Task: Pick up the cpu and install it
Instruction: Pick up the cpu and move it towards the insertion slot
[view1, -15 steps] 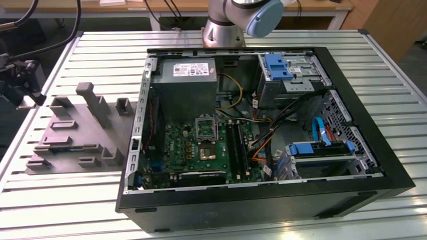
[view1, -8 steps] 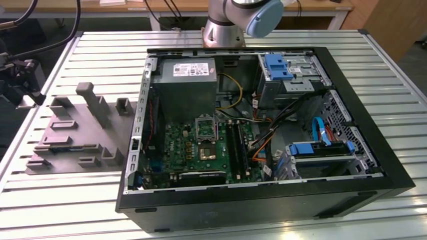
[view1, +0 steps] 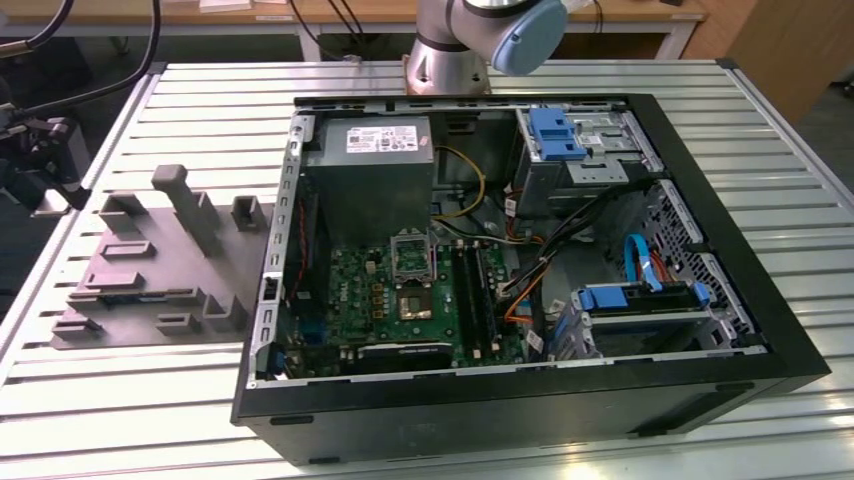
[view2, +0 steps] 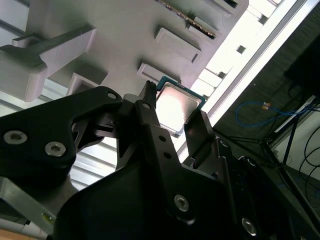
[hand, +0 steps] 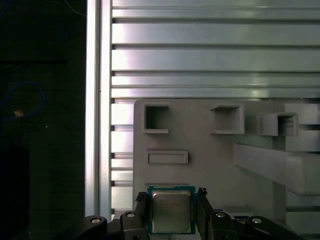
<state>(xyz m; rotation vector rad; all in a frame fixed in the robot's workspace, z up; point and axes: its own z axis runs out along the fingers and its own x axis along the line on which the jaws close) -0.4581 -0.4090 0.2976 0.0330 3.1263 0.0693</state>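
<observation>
In both wrist views the cpu (hand: 171, 212) (view2: 180, 107), a small square chip with a silvery lid and a green rim, sits between my two black fingers (hand: 141, 206). My gripper (hand: 171, 196) (view2: 174, 102) is shut on its opposite edges. The chip hangs above the grey moulded fixture tray (hand: 210, 150) (view2: 125, 30), near one of its edges. In the exterior view the open computer case (view1: 534, 400) lies on the table, and the silver socket frame (view1: 414, 258) shows on the green motherboard (view1: 387, 300). The same tray (view1: 147, 280) lies at the exterior view's left of the case.
The slatted aluminium table (view1: 134, 390) carries case and tray. Inside the case are a grey power supply (view1: 380, 170), blue drive brackets (view1: 641, 295) and loose cables (view1: 534, 275). The arm's base (view1: 447, 60) stands behind the case. The tray has upright posts (view1: 187, 200).
</observation>
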